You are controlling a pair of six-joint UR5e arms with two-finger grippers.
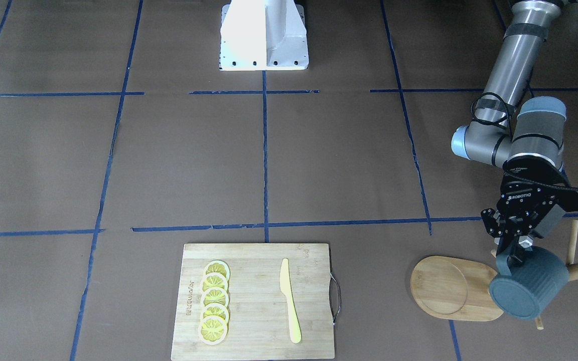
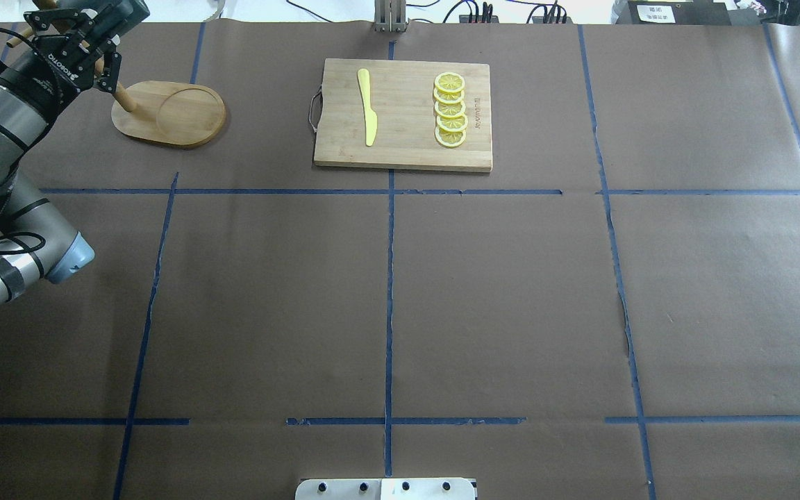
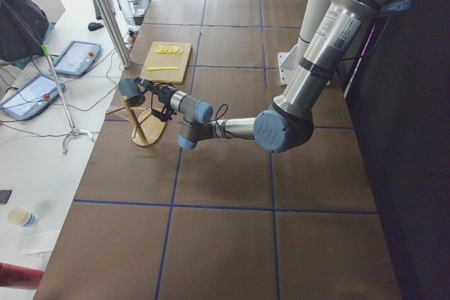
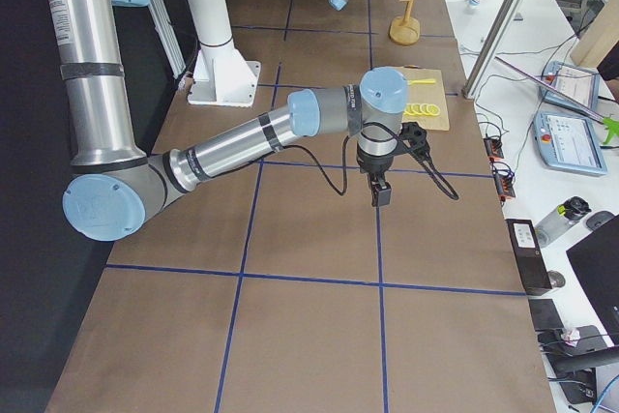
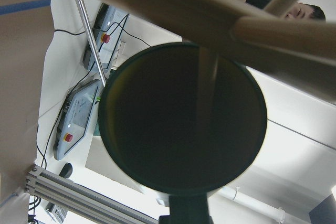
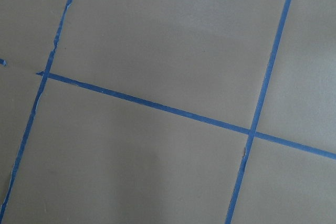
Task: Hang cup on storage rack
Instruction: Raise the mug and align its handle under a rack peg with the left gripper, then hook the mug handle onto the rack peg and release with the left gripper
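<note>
Left gripper (image 1: 512, 250) clamped on cup (image 1: 532, 288) handle, mug up against storage rack (image 1: 447, 288) post; hanging step, likely needs the loop slid over a peg (image 1: 574, 239) before letting go; right gripper (image 4: 380, 195) too small to tell if open or closed.

storage rack (image 1: 439, 287) lower post hid behind cup (image 1: 530, 288) | right end effector (image 4: 380, 197) too small to tell if open or closed, grip empty

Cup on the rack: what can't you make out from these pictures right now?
1. Cup handle over a peg or not: left gripper covers it in the front view; wrist view shows only the mouth.
2. Cup in the overhead view: hidden behind the left gripper at the top edge.
</note>
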